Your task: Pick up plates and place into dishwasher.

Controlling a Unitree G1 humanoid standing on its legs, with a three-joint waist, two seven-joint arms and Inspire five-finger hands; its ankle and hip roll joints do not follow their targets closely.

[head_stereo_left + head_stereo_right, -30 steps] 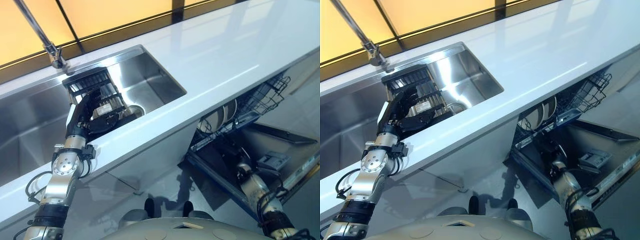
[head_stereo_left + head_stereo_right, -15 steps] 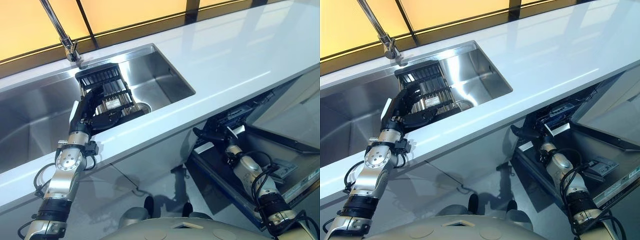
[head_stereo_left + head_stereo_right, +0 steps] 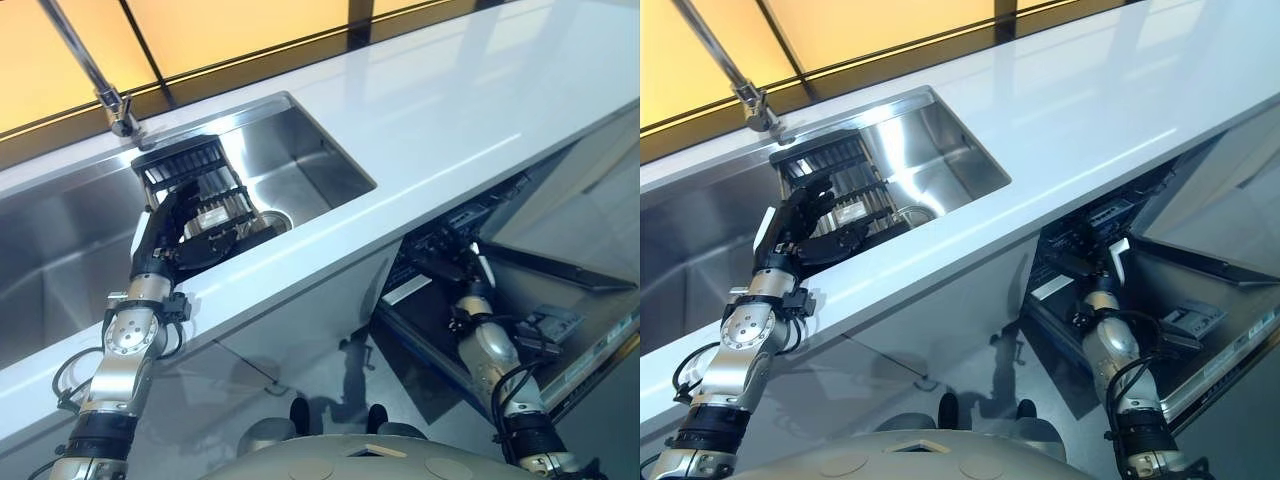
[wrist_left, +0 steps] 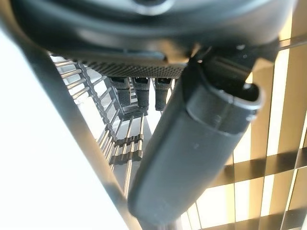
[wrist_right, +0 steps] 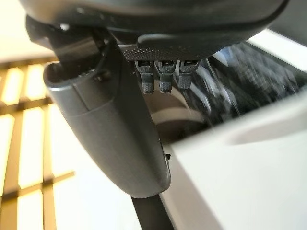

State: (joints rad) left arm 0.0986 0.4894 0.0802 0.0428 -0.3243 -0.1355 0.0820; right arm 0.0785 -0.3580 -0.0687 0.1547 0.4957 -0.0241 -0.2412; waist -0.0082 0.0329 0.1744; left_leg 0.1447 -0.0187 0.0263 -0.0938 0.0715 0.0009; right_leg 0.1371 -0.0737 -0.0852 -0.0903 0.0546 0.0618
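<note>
Left hand (image 3: pixel 163 222), fingers relaxed and empty, at the black dish rack (image 3: pixel 195 190) in the sink (image 3: pixel 320 165), keeping still; right hand (image 3: pixel 1087 268), fingers' state indiscernible, at the open dishwasher (image 3: pixel 560 300).

Sink (image 3: pixel 310 160) seen as brushed stainless steel, shiny; worktop (image 3: pixel 470 90) glossy smooth white; dish rack (image 3: pixel 195 190) of dark wire w/ matt plastic; tap (image 3: pixel 85 65) polished metal; dishwasher door (image 3: pixel 560 300) dark, glossy

Silver-grey jointed arms end in dark robot hands: left robot hand (image 3: pixel 160 225) with white piece on its back, right robot hand (image 3: pixel 1072 262).
</note>
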